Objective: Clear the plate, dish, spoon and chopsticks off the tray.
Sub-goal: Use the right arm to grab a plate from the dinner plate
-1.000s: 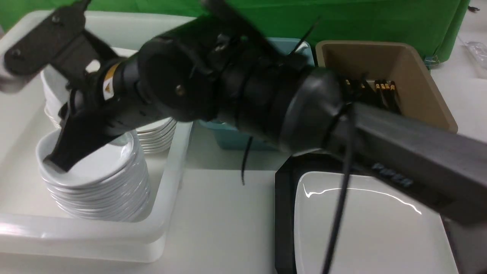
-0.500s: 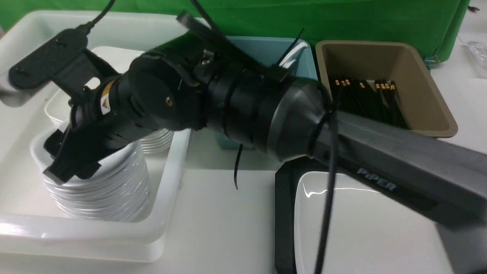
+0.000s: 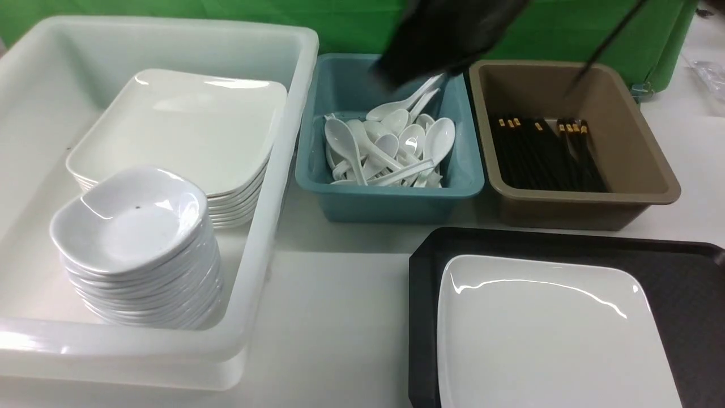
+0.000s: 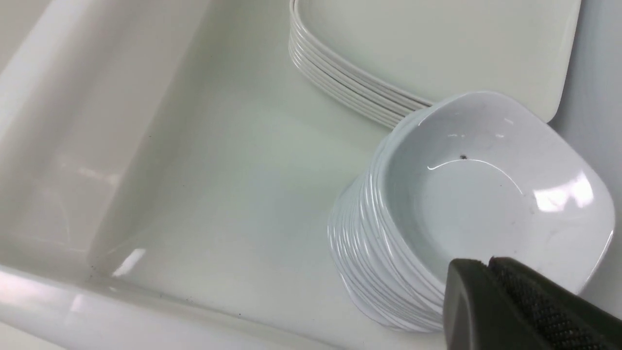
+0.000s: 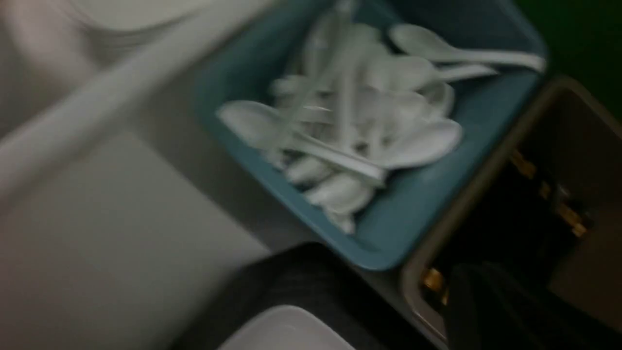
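- My left gripper (image 4: 487, 266) hangs off to the side of the stack of small dishes (image 4: 466, 209), jaws pressed together with nothing in them.
- My right gripper (image 5: 486, 306) is a blur by the brown tub (image 3: 640, 141), clenched.
- The plate (image 3: 544, 334) lies on the tray (image 3: 422, 317).

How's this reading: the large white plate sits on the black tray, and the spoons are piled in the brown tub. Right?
One detail is off. The spoons are piled in the teal tub, not the brown one; the brown tub holds black chopsticks. The front view shows this. The large white plate does sit on the black tray.
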Available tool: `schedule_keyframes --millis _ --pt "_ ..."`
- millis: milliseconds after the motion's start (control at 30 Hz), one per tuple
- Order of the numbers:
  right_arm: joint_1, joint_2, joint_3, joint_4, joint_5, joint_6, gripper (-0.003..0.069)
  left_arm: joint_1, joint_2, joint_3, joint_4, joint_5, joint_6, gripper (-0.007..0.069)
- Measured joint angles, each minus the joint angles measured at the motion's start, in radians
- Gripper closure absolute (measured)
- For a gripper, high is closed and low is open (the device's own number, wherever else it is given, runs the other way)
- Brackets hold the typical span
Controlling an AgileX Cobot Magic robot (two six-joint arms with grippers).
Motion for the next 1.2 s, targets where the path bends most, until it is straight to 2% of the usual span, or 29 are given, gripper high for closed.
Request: schedule_keyframes --millis 133,167,200,333,433,500,600,700,767,1033,1200 --pt "-0.278 -0.103 0.176 0.175 -0.002 -0.006 0.0643 0.0 0.0 0.0 -0.051 0.017 0.049 0.0613" --pt "-0.373 -0.133 0.262 0.24 -0.003 -0.017 0.0643 0.0 0.0 0.0 -0.077 0.018 0.061 0.0613" --pt "-0.399 -0.141 0.275 0.248 -0.003 -0.022 0.0643 0.0 0.0 0.0 -0.083 0.018 0.066 0.0613" --pt "-0.642 -0.167 0.577 0.4 -0.012 -0.096 0.0631 0.0 0.0 0.0 -0.13 0.018 0.121 0.0613" --pt "-0.76 -0.157 0.728 0.514 -0.052 -0.16 0.0559 0.0 0.0 0.0 -0.137 0.018 0.128 0.0613" --pt "-0.813 -0.144 0.825 0.599 -0.125 -0.223 0.0463 0.0 0.0 0.0 -0.137 0.018 0.129 0.0613" --pt "-0.841 -0.1 0.905 0.672 -0.277 -0.323 0.0255 0.0 0.0 0.0 -0.14 0.018 0.131 0.0613" --pt "-0.841 -0.054 0.921 0.69 -0.351 -0.351 0.014 0.0 0.0 0.0 -0.14 0.018 0.138 0.0613" --pt "-0.841 -0.018 0.921 0.699 -0.398 -0.361 0.0101 0.0 0.0 0.0 -0.141 0.018 0.145 0.0613" --pt "-0.838 0.097 0.908 0.716 -0.459 -0.395 0.0127 0.0 0.0 0.0 -0.164 0.018 0.151 0.0613" --pt "-0.8 0.099 0.906 0.716 -0.468 -0.426 0.0148 0.0 0.0 0.0 -0.167 0.018 0.152 0.0613"
